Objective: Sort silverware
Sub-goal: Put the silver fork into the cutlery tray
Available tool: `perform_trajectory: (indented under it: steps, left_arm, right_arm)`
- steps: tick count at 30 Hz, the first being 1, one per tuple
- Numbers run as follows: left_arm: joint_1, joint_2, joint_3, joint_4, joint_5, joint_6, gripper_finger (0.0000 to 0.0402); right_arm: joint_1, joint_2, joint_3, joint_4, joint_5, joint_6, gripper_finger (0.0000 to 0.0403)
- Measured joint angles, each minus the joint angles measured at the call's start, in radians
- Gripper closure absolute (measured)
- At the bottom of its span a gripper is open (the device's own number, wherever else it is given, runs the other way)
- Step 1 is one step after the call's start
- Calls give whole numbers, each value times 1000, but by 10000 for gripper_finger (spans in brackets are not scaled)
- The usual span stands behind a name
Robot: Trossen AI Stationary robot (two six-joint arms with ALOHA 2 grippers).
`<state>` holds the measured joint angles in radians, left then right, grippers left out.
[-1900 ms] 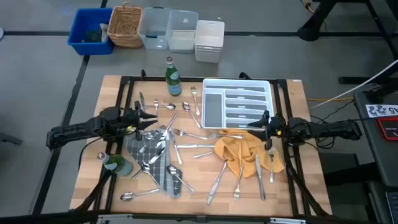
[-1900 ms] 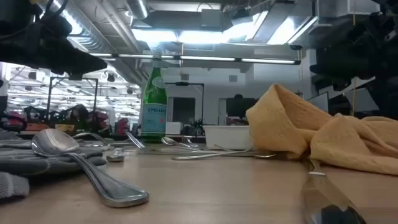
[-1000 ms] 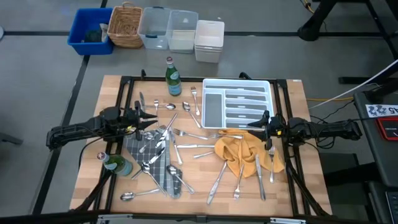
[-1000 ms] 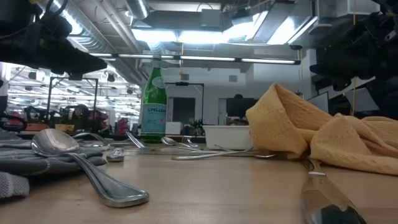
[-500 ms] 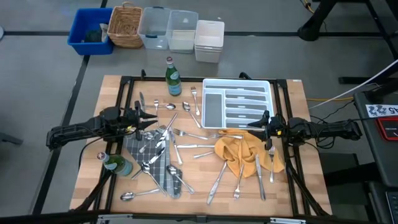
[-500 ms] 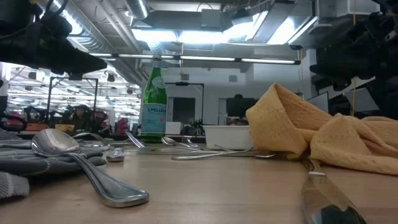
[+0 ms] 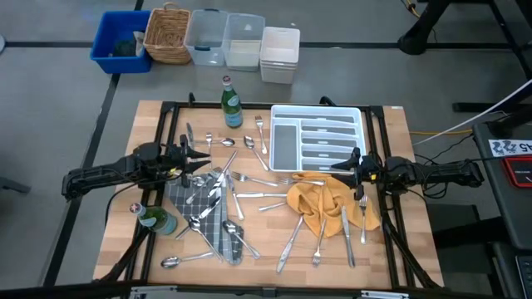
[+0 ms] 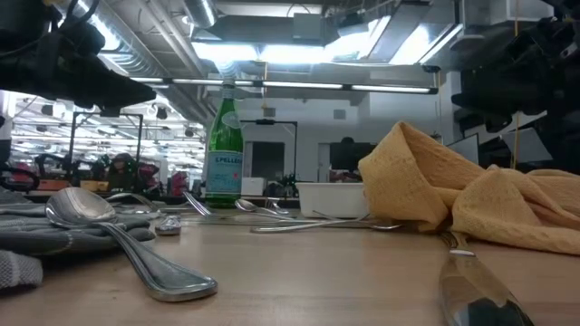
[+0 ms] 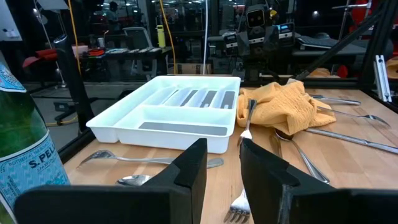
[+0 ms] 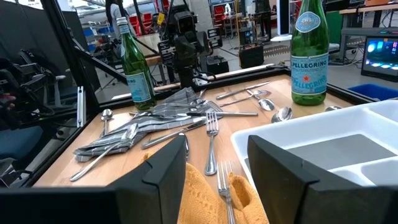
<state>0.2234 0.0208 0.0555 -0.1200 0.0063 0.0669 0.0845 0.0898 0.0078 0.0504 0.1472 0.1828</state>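
Waiting over the table [image 7: 399,124], both grippers sit part open & empty: left gripper [image 7: 202,159] near a grey cloth [image 7: 199,208], right gripper [image 7: 339,164] btwn white tray [image 7: 317,111] & yellow cloth [image 7: 320,203]. Silverware [image 7: 249,199] lies scattered; tray empty, so sorting looks unstarted. Next: close on one piece, carry to tray. Far green bottle [image 10: 309,53] reads "PELLEGRINO".

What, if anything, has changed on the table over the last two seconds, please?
Nothing has visibly changed: the left gripper and right gripper hover open where they were, holding nothing, and the silverware, white tray and yellow cloth lie as before.
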Motion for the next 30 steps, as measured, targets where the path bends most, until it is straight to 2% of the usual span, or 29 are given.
perform_trajectory:
  steps: [6,18,22,30]
  left_arm:
    - [0,0,0,0,-6,-12,315]
    - [-1,0,-4,25,-9,-577,315]
    - [1,5,-4,27,-55,-717,315]
    - [1,41,41,33,-59,-679,315]
  right_arm:
    - [0,0,0,1,-1,26,228]
    - [0,0,0,5,-7,29,228]
    - [0,0,0,7,-2,30,228]
    - [0,0,0,9,2,30,228]
